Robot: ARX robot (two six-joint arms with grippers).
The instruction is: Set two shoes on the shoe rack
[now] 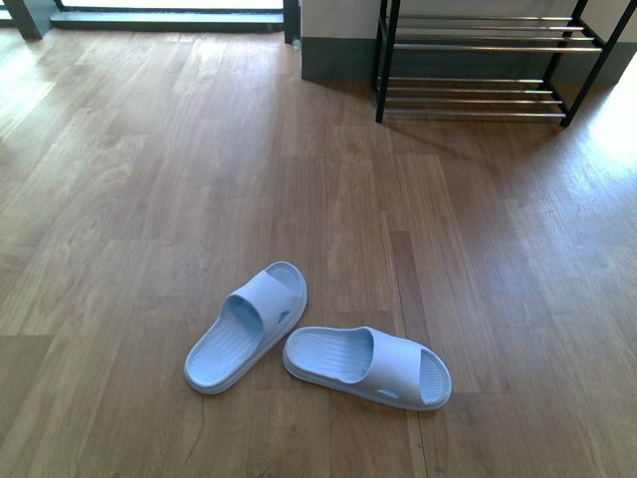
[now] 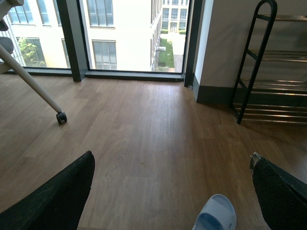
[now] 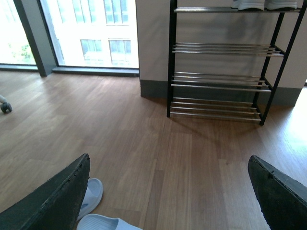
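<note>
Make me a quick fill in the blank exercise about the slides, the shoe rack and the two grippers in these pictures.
1. ____ pale-blue slides lie on the wooden floor, none on the rack's lower tiers.
2. The shoe rack has a ____ frame and chrome rods.
3. The left gripper and right gripper are both ____, holding nothing.

Missing words: two; black; open.
</note>
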